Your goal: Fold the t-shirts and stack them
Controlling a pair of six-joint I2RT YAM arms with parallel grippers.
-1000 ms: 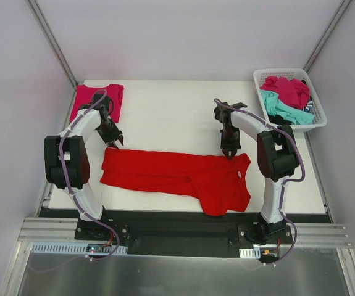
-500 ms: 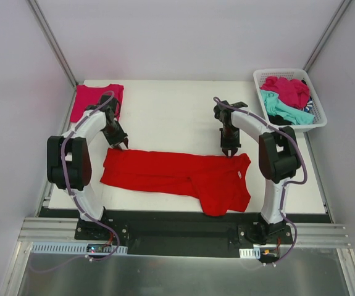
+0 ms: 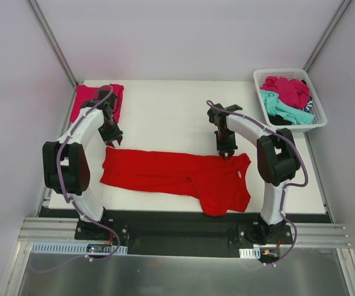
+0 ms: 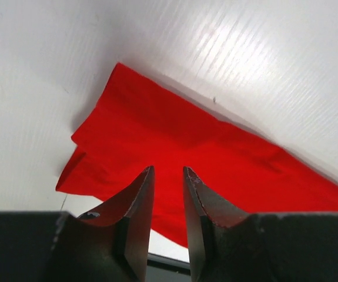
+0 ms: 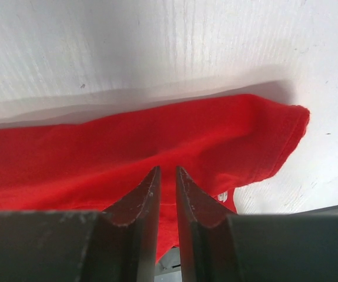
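Over the last second the red t-shirt (image 3: 165,172) has not shifted. It lies on the desk (image 3: 165,111) as a long band folded lengthwise, with its right end spread wider and reaching toward the near edge.

What has moved is the arms. The left end effector (image 3: 114,139) had edged in over the shirt's far-left corner and has now drawn back off it, so it hangs just beyond that corner. The right end effector (image 3: 226,153) has slid a little leftward along the shirt's far edge, near the right end.

Both wrist views show the fingers a narrow slit apart, with only cloth and desk visible through the gap. I read both as holding nothing.

To me that means the lengthwise fold is laid and released, and I am between grips. The band looks fairly flat, though the left end shows a doubled, slightly offset layer in the left wrist view. I would check that before folding across.

Beyond the shirt's left end, at the desk's far-left corner, a magenta-pink t-shirt (image 3: 97,98) already lies folded. I take that as the start of the stack.

Well beyond the red shirt's right end, a white basket (image 3: 280,71) holds a magenta t-shirt (image 3: 288,89), a teal t-shirt (image 3: 285,111) and something dark beneath them, so most of the job is still ahead.
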